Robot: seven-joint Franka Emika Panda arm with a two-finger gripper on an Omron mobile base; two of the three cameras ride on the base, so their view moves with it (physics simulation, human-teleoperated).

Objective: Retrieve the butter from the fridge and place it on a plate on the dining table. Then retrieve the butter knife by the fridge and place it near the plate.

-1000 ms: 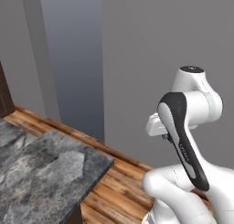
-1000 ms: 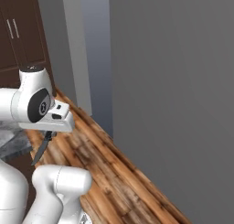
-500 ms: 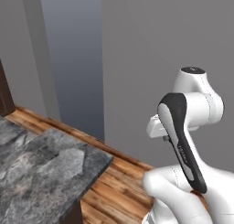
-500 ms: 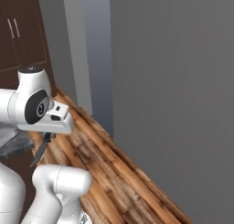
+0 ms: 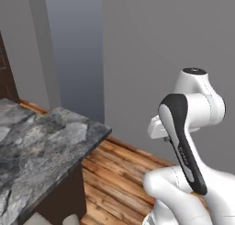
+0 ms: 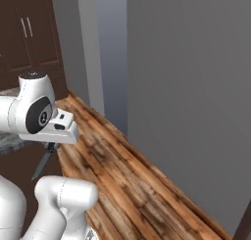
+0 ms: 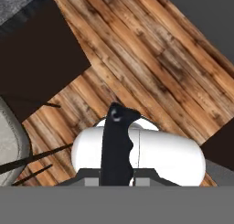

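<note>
The gripper [image 7: 117, 175] is sitting closed on the butter knife [image 7: 116, 145], whose black handle is standing up between the two dark tips in the hand view and reaching toward the plank floor [image 7: 151, 58] beneath. In the right base view the same butter knife [image 6: 43, 160] is hanging below the white hand [image 6: 61, 129], its slim dark grey blade pointing down and slightly to the left, over the dark side of the dining table. The fingertips themselves are only small dark shapes just below the hand there, so the grip is read from the hand view.

The dining table [image 5: 32, 146] is lying to the left of the arm in the left base view, its dark grey marbled stone top ending in a corner near the wooden floor, with the dark-brown base showing under the edge. The arm [image 5: 188, 127] is folding up at the lower right of that view, away from the table top.

Plain grey walls [image 6: 196, 87] are rising behind the floor, and dark-brown tall cabinets [image 6: 27, 33] are standing at the upper left of the right base view
</note>
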